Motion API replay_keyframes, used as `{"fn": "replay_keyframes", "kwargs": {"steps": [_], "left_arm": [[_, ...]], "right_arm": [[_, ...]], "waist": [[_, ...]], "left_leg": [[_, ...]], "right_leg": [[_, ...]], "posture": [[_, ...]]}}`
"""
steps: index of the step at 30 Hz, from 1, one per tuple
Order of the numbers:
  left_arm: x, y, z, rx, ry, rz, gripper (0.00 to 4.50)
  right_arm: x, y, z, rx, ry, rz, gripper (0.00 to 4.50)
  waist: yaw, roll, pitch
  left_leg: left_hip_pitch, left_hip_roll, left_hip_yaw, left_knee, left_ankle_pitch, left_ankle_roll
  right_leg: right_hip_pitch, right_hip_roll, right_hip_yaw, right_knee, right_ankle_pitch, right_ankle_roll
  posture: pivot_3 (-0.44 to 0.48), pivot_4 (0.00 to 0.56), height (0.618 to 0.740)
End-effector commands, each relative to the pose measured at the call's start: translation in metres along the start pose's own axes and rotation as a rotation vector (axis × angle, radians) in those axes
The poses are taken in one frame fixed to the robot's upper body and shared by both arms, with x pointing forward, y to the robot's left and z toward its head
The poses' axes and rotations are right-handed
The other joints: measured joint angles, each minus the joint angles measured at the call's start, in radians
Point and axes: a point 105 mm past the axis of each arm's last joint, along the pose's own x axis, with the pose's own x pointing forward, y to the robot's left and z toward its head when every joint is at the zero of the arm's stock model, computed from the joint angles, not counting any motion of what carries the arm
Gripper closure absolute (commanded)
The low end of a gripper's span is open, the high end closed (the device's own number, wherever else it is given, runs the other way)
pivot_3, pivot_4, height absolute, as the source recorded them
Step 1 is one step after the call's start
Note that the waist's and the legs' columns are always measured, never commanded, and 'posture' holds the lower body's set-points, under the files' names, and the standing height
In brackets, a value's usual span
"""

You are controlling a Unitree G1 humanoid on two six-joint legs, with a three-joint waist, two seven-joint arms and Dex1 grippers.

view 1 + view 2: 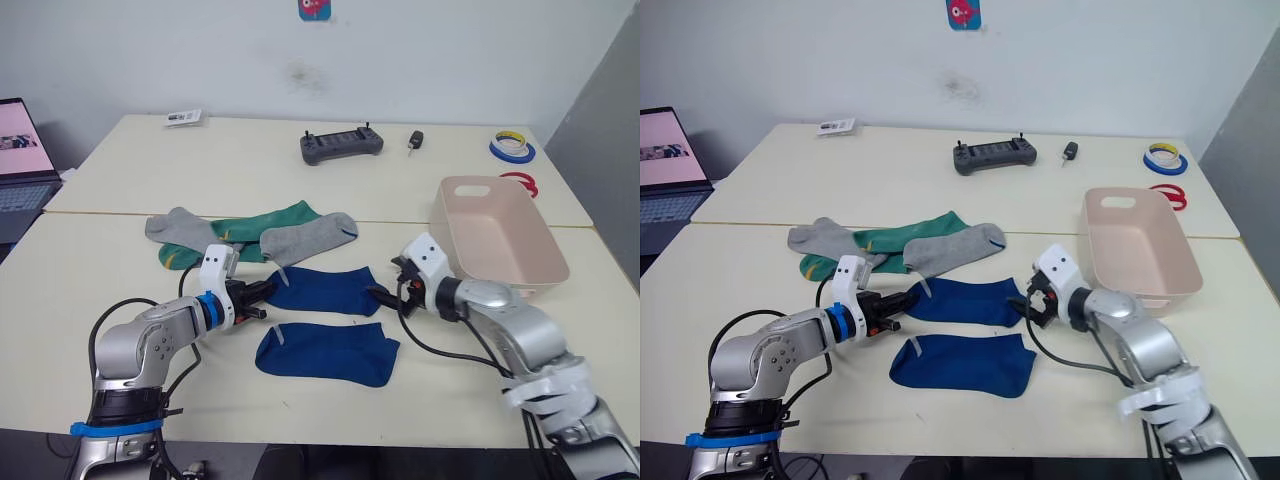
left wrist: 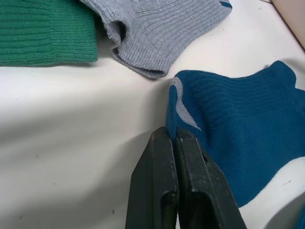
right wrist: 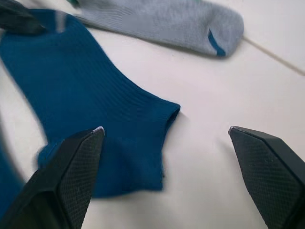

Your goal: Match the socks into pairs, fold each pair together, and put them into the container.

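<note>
Worktop (image 1: 130, 180): two cream tables pushed together, a seam running across, set against a white wall.

Far edge: black handheld controller (image 1: 342, 145), small black key fob (image 1: 414, 141), tape rolls (image 1: 512, 148), a paper tag (image 1: 183, 118). Laptop (image 1: 22, 160) on a separate desk at the left.

Container (image 1: 497, 238): pinkish-beige bin, right side, upright.

Socks: two grey (image 1: 308, 238) (image 1: 180, 227) and green (image 1: 262, 226) overlapping at centre; two dark blue socks, the farther (image 1: 322, 289) and the nearer (image 1: 328, 353), lying apart.

Left end effector (image 1: 262, 293): fingers pressed together on the farther blue sock's toe end.

Right end effector (image 3: 164, 136): fingers spread wide, straddling that sock's other end.
</note>
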Motion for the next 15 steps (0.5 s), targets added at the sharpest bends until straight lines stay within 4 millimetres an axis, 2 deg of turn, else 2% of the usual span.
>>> {"fn": "replay_keyframes", "kwargs": {"steps": [1, 4, 13, 15], "left_arm": [[-0.001, -0.006, 0.01, 0.035, -0.038, -0.021, 4.49], [-0.002, -0.006, 0.01, 0.039, -0.039, -0.021, 4.5], [-0.007, -0.005, 0.007, 0.039, -0.043, -0.007, 4.5], [-0.008, -0.004, 0.007, 0.04, -0.047, -0.004, 4.5]], "right_arm": [[0.012, -0.006, 0.015, -0.01, -0.046, -0.03, 0.0], [0.019, -0.006, 0.007, 0.004, -0.015, -0.021, 0.56], [0.018, 0.004, 0.002, 0.009, 0.006, 0.036, 3.86], [0.017, 0.005, 0.004, 0.005, -0.006, 0.046, 4.47]], "waist": [[-0.001, 0.0, 0.0], [-0.001, 0.0, 0.0], [-0.001, 0.0, 0.0], [-0.001, 0.0, 0.0]], "left_leg": [[0.0, 0.0, 0.0, 0.0, 0.0, 0.0], [0.0, 0.0, 0.001, 0.0, 0.0, 0.0], [0.0, 0.0, 0.0, 0.0, -0.001, 0.003], [0.0, 0.0, 0.0, 0.0, -0.002, 0.003]], "right_leg": [[0.0, 0.0, 0.0, 0.0, 0.0, 0.0], [0.0, 0.0, 0.0, 0.0, 0.0, 0.0], [0.0, 0.0, 0.0, 0.0, 0.0, 0.0], [0.0, 0.0, 0.0, 0.001, 0.0, 0.0]], "posture": [[0.0, 0.15, 0.74], [0.0, 0.15, 0.74], [0.0, 0.15, 0.74], [0.0, 0.15, 0.74]]}}
